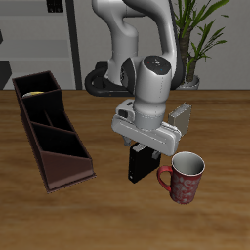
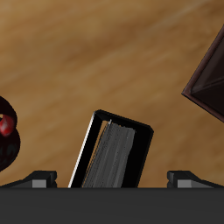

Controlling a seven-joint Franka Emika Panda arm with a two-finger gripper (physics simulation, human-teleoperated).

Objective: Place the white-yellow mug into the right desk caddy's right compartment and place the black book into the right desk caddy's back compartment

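Now the gripper (image 1: 146,148) is hovering over the upright black book (image 1: 141,163), jaws spread wide around it without touching. A white-yellow mug (image 1: 36,95) is sitting in the right desk caddy (image 1: 61,164)'s end compartment, while the red mug (image 1: 183,178) is standing on the worktop (image 1: 215,117).

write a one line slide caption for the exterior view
Franka gripper poised over the upright black book, between the red mug and the dark-brown desk caddy.

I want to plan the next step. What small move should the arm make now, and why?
Probably lower straight down onto the black book: it stands upright on the table under the gripper, not yet held. The yellow seen in the caddy suggests the mug is already placed.
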